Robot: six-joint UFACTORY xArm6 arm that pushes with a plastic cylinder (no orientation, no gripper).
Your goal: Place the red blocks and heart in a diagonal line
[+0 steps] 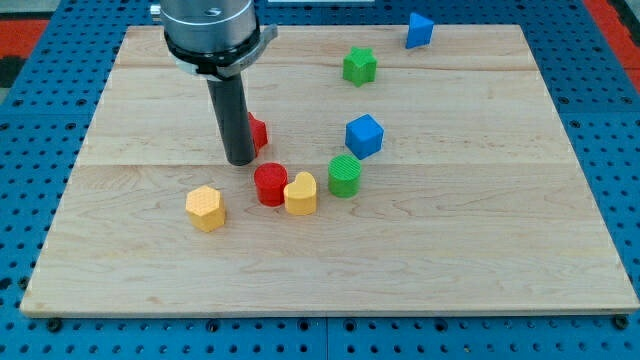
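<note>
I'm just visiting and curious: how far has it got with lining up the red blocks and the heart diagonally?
Partly there. The red cylinder and yellow heart already sit touching, side by side. In hand: my tip stands right against the other red block, which it half hides, up and to the view's left of the cylinder. Left: the heart lies almost level with the cylinder, so the three bend rather than form one straight diagonal.

A pale wooden counter (480, 250) is laid on a blue perforated base (20, 150). Even light is cast. Red is glimpsed at the top corners.
</note>
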